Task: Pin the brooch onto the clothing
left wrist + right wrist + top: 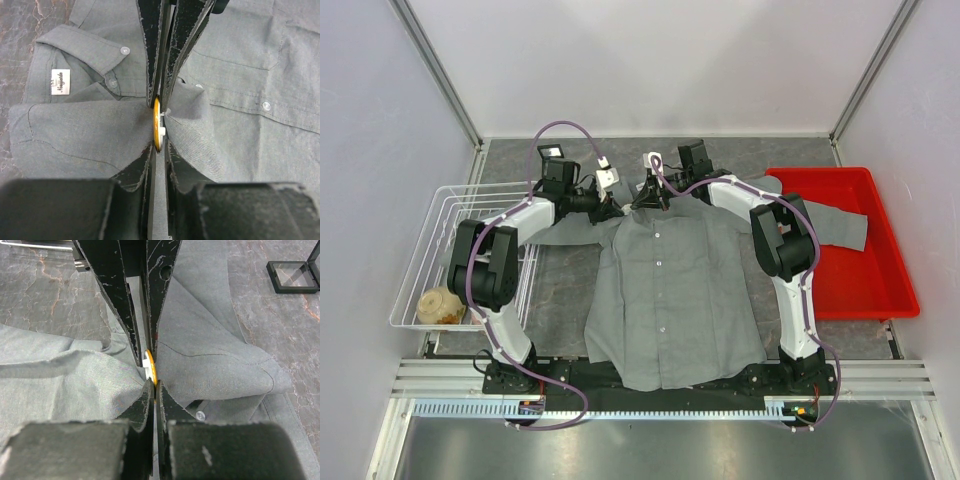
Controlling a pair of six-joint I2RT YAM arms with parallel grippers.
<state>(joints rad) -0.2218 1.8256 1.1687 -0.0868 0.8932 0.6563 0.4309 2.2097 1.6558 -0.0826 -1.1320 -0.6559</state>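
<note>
It looked like the pinning step; the left gripper (160, 150) pinched the brooch (157, 125) between its fingertips, against bunched clothing (85, 135); the right gripper (152, 389), fingers pressed together, sat just opposite; the next move seemed to need a careful push to fasten it

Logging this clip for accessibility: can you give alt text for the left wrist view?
The gold brooch, seen edge-on, sits where the left gripper and right gripper meet tip to tip, the grey clothing bunched around it.

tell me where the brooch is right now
The brooch sits edge-on mid-frame in the left wrist view, in a raised fold of the clothing, between the left gripper and right gripper, right of the white neck label.
</note>
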